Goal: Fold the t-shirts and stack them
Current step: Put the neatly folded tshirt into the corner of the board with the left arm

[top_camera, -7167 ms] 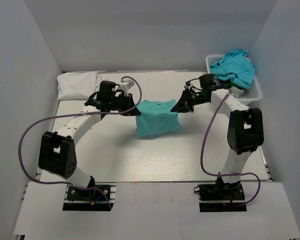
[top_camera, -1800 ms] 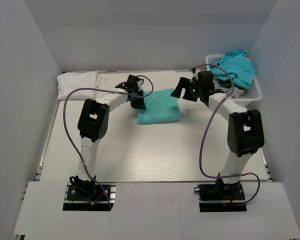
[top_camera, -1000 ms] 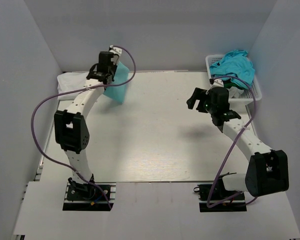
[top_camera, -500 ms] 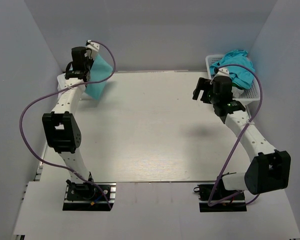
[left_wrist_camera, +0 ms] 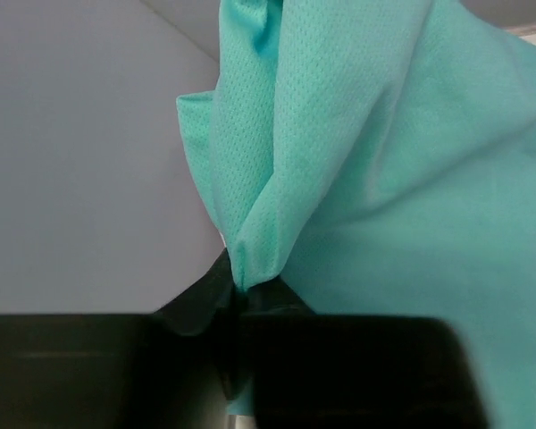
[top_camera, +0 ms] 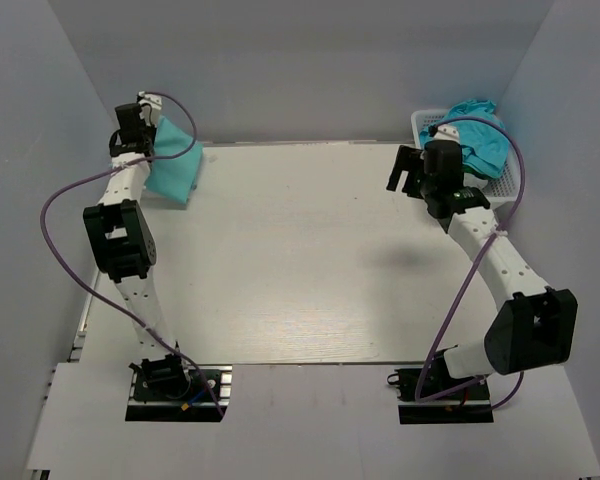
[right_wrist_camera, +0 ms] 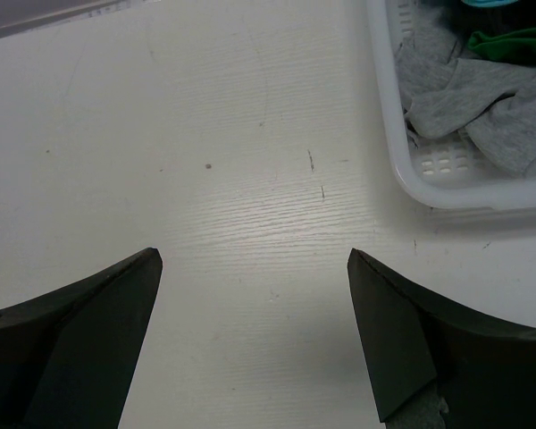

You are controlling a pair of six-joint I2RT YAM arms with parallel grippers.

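Left arm has swung even further into the far-left corner than half a second back, and the mint-green t-shirt (top_camera: 172, 172) goes along with it, so now it hangs right at that corner instead of a bit further out. The left fingers (left_wrist_camera: 239, 304) are clamped on a bunched fold of it. In the wrist view the cloth pinches down into them and fans out above and to the right. From above, the shirt's lower edge looks like it touches the desk (top_camera: 300, 260), but I honestly can't tell from that angle.

The right fingers (top_camera: 404, 172) are spread wide with nothing between them, hovering over bare desk just left of the white basket (right_wrist_camera: 402, 179). That arm has also edged a bit nearer the basket. A pile of turquoise t-shirts (top_camera: 475, 135) sits heaped in the basket at the far-right corner, spilling over its rim. The right wrist view shows some grey cloth (right_wrist_camera: 482, 107) plus a scrap of green in there too.
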